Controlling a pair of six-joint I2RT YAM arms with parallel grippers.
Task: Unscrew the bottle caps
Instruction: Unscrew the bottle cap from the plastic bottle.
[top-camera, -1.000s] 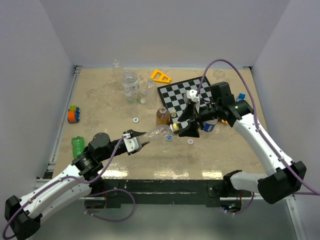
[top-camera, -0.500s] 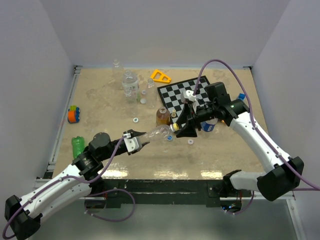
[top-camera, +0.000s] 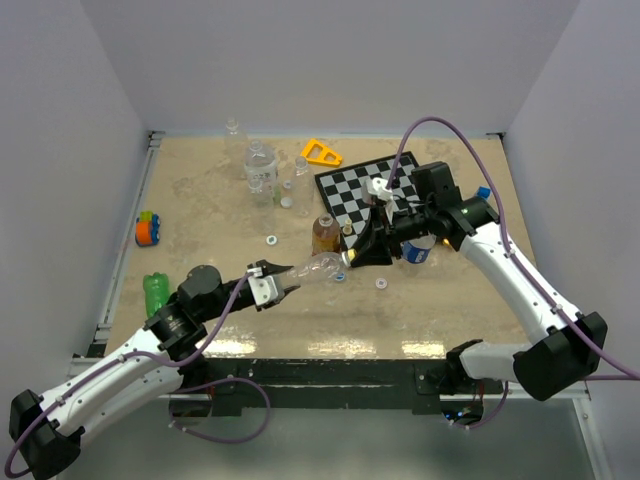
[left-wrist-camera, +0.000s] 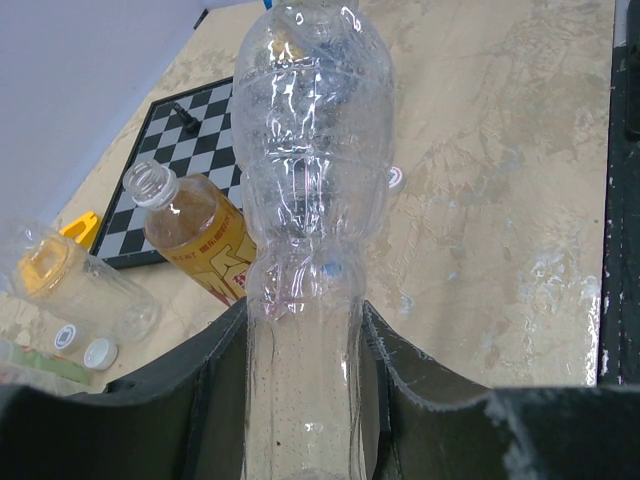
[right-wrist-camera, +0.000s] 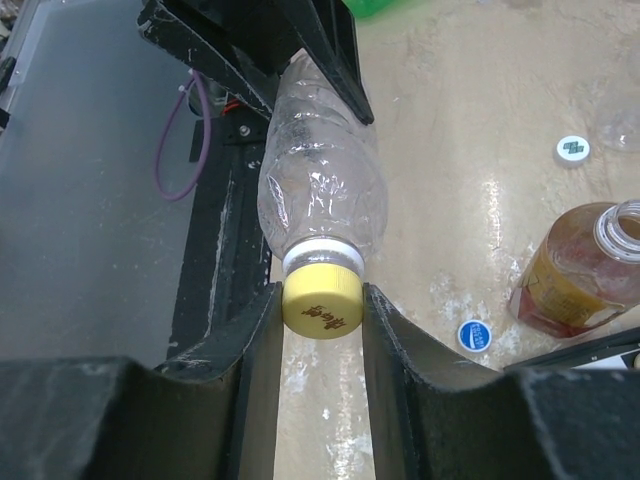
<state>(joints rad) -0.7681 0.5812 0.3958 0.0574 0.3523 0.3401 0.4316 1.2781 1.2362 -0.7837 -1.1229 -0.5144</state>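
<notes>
A crumpled clear bottle hangs level above the table between both arms. My left gripper is shut on its lower body, one pad against each side. The bottle's yellow cap points at the right wrist camera, and my right gripper is shut on it, both fingers touching its ribbed sides. An amber bottle with an uncapped mouth stands just behind. On the table below lies a loose blue cap.
A chessboard lies at the back right, with a blue-labelled bottle near the right arm. Clear bottles and an orange triangle are at the back. A green bottle and a toy lie left. White caps are scattered.
My right gripper has moved left up to the bottle's neck and shut on the yellow cap. The left gripper and the bottle have stayed in place.
</notes>
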